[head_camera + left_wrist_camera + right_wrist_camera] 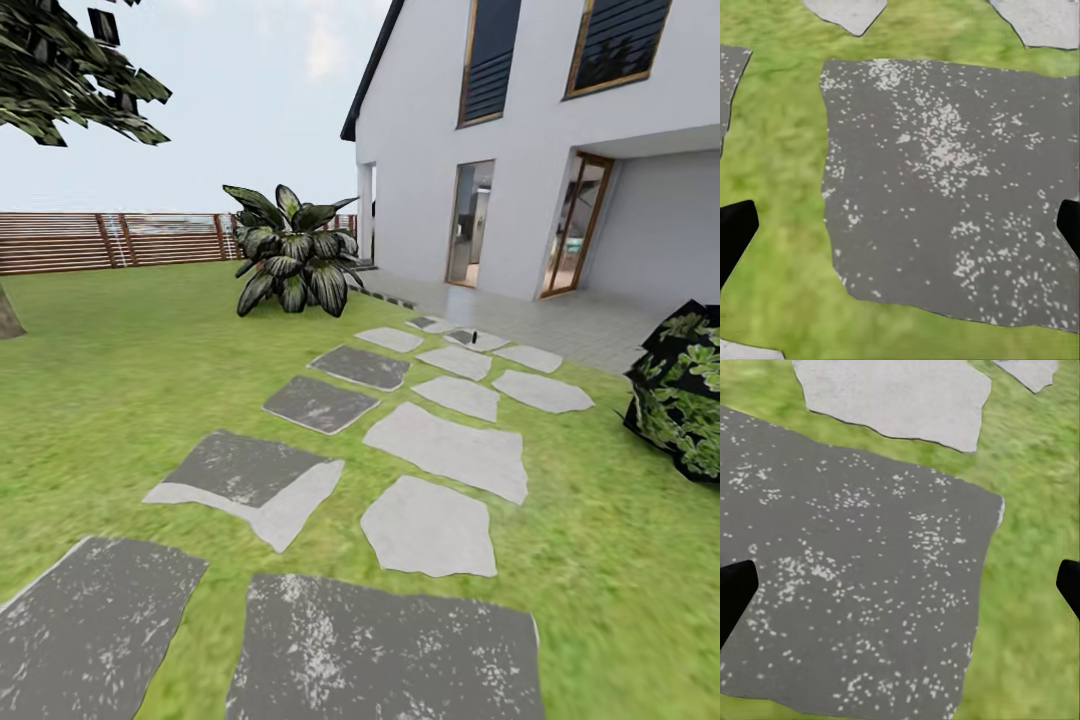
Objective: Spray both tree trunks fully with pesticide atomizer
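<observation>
Grass (pixel 130 380) is spreading across the garden in the head view, with a path of flat paving stones (pixel 430 445) running from the near edge toward a white house (pixel 540 130). Some stones are dark grey and speckled, others pale. A tiny dark object (pixel 475 337) is standing on one of the far pale stones near the house terrace; it is too small to identify, so whether it is the atomizer cannot be told. A palm-like plant (pixel 295 255) with broad striped leaves is sitting on the lawn beside the house corner, and a brown slatted fence (pixel 110 240) is running along the far edge of the lawn. At the far left, the foot of a grey-brown tree trunk (pixel 8 318) is showing at the frame edge, with blocky green leaves (pixel 70 70) hanging above it. A dark leafy bush (pixel 685 390) is sitting at the right edge.

In the left wrist view, the left hand (pixel 900 232) is hanging released, its two black fingertips (pixel 735 229) spread wide apart at opposite edges of the frame with nothing between them. Below the hand a dark speckled stone (pixel 945 187) is lying in the grass.

In the right wrist view, the right hand (pixel 900 592) is likewise released, its black fingertips (pixel 735 589) standing far apart and gripping nothing. A dark speckled slab (pixel 847 577) is lying beneath it, and a pale stone (pixel 892 394) is lying just beyond that slab, separated by a strip of grass.
</observation>
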Available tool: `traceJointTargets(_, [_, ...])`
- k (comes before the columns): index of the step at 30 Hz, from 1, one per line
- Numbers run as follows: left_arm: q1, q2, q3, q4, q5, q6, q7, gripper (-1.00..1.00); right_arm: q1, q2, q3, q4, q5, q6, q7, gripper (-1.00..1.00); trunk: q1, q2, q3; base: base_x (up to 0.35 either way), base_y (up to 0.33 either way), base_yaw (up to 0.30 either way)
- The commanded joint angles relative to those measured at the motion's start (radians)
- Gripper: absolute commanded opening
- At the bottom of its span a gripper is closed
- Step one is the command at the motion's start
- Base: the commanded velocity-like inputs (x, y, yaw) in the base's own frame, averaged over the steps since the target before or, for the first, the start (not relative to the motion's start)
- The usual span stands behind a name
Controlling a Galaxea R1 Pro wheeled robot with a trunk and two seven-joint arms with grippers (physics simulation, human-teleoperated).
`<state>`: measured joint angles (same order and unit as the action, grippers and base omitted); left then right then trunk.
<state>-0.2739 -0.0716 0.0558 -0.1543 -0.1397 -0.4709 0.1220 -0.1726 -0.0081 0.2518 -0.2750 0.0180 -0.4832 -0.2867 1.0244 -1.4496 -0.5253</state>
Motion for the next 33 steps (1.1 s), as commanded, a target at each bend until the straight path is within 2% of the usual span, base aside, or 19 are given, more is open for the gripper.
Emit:
traceJointTargets(1, [-0.001,-0.001,0.006,0.001,-0.011,-0.003,0.005,1.0,-0.001,0.0,0.008,0.0,0.002,0.0,-0.009,1.0,0.001,0.0,-0.001,0.35,0.0,0.0])
traceJointTargets(33, [-0.001,-0.001,0.006,0.001,-0.011,-0.003,0.005,1.0,-0.001,0.0,0.008,0.0,0.002,0.0,-0.009,1.0,0.001,0.0,-0.001,0.35,0.0,-0.001])
